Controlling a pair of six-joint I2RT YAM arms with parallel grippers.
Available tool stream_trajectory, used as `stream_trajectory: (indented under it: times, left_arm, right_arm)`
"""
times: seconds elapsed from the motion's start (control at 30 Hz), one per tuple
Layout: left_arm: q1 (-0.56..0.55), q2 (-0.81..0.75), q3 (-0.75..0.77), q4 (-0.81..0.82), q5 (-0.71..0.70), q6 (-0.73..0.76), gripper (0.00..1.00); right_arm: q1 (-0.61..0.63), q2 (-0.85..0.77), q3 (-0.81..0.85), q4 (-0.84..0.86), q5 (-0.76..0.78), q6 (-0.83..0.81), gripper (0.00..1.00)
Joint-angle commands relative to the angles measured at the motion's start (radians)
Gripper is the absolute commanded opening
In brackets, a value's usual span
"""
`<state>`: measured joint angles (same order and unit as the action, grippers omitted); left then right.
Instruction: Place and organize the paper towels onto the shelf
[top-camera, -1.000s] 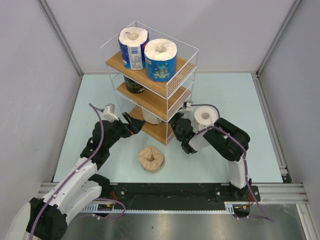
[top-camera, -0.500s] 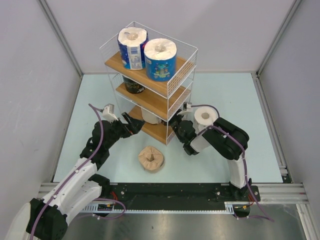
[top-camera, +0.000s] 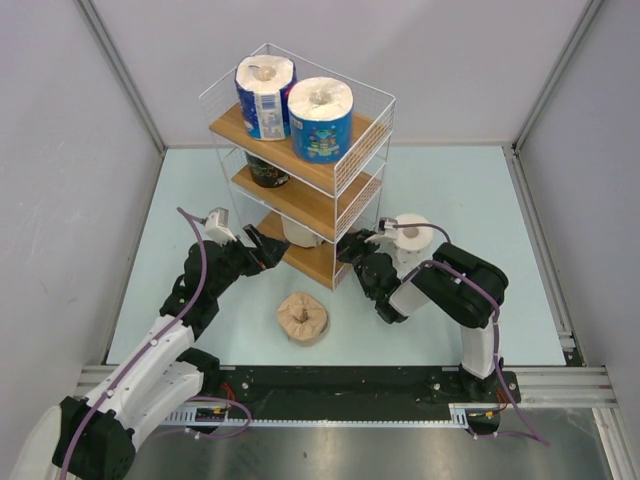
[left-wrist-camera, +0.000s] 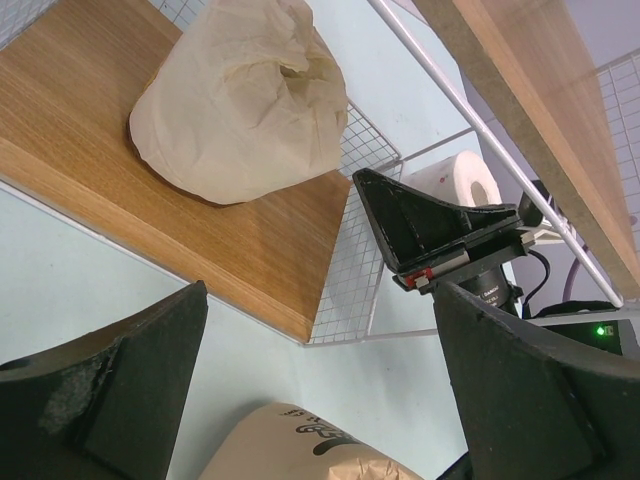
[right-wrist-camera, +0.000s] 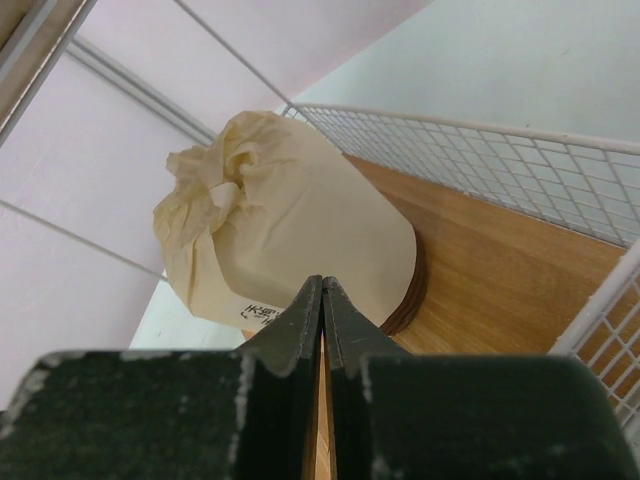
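The shelf (top-camera: 352, 138) stands mid-table. Two blue-wrapped paper towels (top-camera: 265, 95) (top-camera: 321, 118) stand on its top board. A dark roll (top-camera: 268, 172) is on the middle tier. A cream roll (top-camera: 300, 233) (left-wrist-camera: 240, 105) (right-wrist-camera: 300, 230) sits on the bottom board (left-wrist-camera: 250, 240). A tan-brown roll (top-camera: 303, 317) (left-wrist-camera: 300, 450) lies on the table in front. A white roll (top-camera: 412, 240) (left-wrist-camera: 462, 180) stands right of the shelf. My left gripper (top-camera: 268, 252) (left-wrist-camera: 320, 385) is open and empty at the bottom tier's front. My right gripper (top-camera: 350, 247) (right-wrist-camera: 322, 285) is shut and empty, its tip at the bottom tier's right corner, pointing at the cream roll.
Grey walls close in the pale blue table (top-camera: 450, 190) on three sides. The shelf's wire mesh side (right-wrist-camera: 480, 160) stands just right of my right gripper. The right arm's elbow (top-camera: 465, 285) sits close to the white roll.
The right arm and its shut gripper have moved a little toward the near right, still by the shelf's bottom corner. The left arm has not moved.
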<state>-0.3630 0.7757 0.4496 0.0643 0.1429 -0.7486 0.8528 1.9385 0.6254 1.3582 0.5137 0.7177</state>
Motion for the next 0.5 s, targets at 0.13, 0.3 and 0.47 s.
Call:
stream_trajectory:
  times: [0.13,0.3,0.47]
  left_arm:
    - [0.007,-0.012,0.015,0.012,0.021,0.015,1.0]
    - [0.01,-0.015,0.018,0.009,0.021,0.017,1.0]
    - [0.015,-0.019,0.017,0.002,0.021,0.022,1.0]
  right_arm:
    - [0.009,0.028,0.06,0.006,0.124,-0.021,0.05]
    - [0.014,0.054,0.129,-0.034,0.092,-0.043,0.05]
    - [0.012,0.095,0.197,-0.094,0.057,-0.032,0.05]
